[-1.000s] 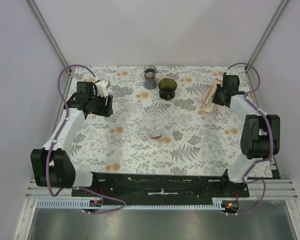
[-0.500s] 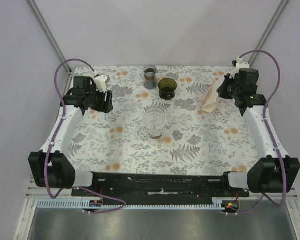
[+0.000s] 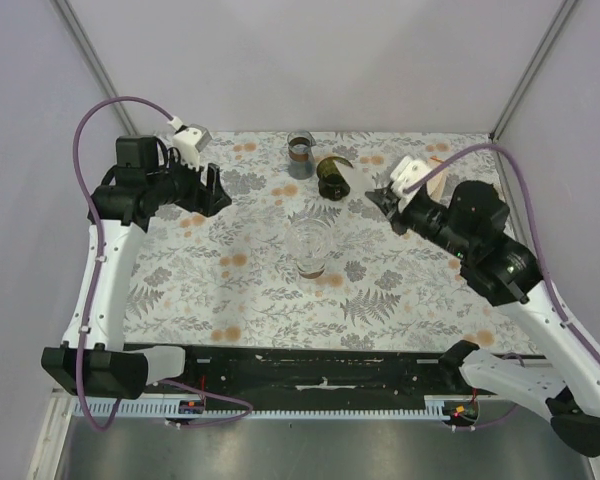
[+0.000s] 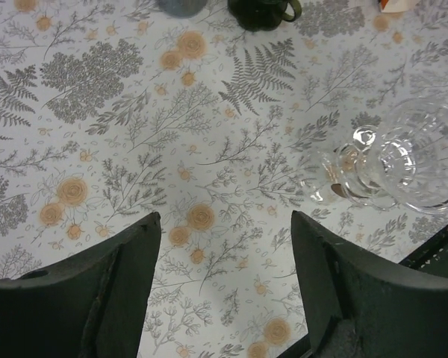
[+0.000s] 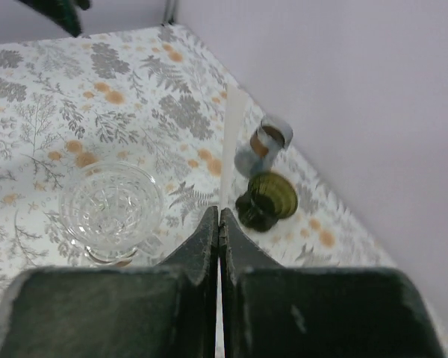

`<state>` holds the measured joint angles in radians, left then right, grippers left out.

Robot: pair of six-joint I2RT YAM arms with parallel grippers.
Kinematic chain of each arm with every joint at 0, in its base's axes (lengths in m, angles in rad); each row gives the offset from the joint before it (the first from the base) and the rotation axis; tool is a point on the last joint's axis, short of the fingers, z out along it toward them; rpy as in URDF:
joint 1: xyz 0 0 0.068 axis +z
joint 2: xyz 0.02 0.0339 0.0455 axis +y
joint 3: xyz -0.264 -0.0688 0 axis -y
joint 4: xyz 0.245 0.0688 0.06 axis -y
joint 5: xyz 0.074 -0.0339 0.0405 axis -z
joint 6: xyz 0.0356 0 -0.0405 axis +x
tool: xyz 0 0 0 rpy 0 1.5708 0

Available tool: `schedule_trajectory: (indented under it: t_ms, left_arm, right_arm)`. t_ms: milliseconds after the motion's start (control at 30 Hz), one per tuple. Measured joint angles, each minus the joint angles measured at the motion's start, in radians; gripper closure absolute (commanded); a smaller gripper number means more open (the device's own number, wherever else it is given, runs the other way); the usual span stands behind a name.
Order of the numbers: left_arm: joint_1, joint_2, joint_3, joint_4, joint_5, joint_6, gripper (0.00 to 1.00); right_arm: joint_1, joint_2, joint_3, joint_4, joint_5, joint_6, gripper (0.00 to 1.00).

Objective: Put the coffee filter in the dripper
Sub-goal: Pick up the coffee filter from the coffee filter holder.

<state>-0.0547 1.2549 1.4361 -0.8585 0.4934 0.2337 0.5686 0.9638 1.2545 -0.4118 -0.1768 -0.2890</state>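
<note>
The right pincer (image 5: 219,218) was pressed shut on the coffee filter (image 5: 231,127), which stood edge-on as a thin white strip rising from between the fingers. In the right wrist view, the dripper (image 5: 267,197) sat on the table (image 3: 400,290) just beyond the filter's lower part, near the back edge. The brown-banded glass jar (image 5: 262,146) stood just beside it, and the glass carafe (image 5: 112,207) stood nearer the middle. From above, the filter hung close beside the dripper's right side, not in it. Patterned table lay open between the carafe and the near edge. The left pincer (image 4: 224,221) hovered spread wide, holding nothing, over the left of the table, well apart from the dripper. The left wrist view caught an orange packet corner (image 4: 396,4) at its top edge. The grip on the filter showed plainly from the right wrist and from above.
</note>
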Motion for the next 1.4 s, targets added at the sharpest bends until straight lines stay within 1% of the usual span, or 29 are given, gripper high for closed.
schedule_trajectory:
  t_ms: [67,167,333,433,533,700,933,1000,1233,1333,1400]
  left_arm:
    - [0.000,-0.003,0.033,-0.031,0.024,-0.012,0.19]
    - [0.000,-0.003,0.092,-0.065,0.048,-0.054,0.18]
    - [0.000,0.000,0.169,-0.098,0.137,-0.143,0.11]
    - [0.000,0.001,0.175,-0.099,0.218,-0.197,0.09]
    - [0.000,0.004,0.158,-0.090,0.300,-0.253,0.08]
    - [0.000,-0.001,0.052,-0.035,0.415,-0.335,0.07]
    - [-0.001,-0.023,-0.071,0.073,0.546,-0.449,0.07]
    - [-0.004,-0.041,-0.088,0.100,0.569,-0.474,0.12]
    - [-0.022,-0.078,-0.111,0.186,0.634,-0.531,0.41]
    - [-0.027,-0.080,-0.134,0.211,0.660,-0.548,0.56]
    - [-0.029,-0.080,-0.145,0.217,0.672,-0.556,0.69]
  right_arm:
    - [0.115,-0.034,-0.051,0.059,0.024,-0.113,1.00]
    - [0.259,-0.063,-0.151,0.150,0.049,-0.290,1.00]
    - [0.398,-0.039,-0.278,0.282,0.104,-0.613,1.00]
    - [0.471,-0.006,-0.322,0.374,0.158,-0.789,1.00]
    - [0.527,0.029,-0.342,0.459,0.195,-0.943,1.00]
    - [0.575,0.082,-0.357,0.586,0.223,-1.138,1.00]
    - [0.578,0.163,-0.355,0.648,0.224,-1.245,1.00]
    - [0.578,0.180,-0.354,0.654,0.223,-1.256,1.00]
    - [0.579,0.204,-0.354,0.675,0.211,-1.271,1.00]
    - [0.579,0.209,-0.351,0.692,0.203,-1.271,1.00]
    - [0.580,0.217,-0.349,0.696,0.200,-1.271,1.00]
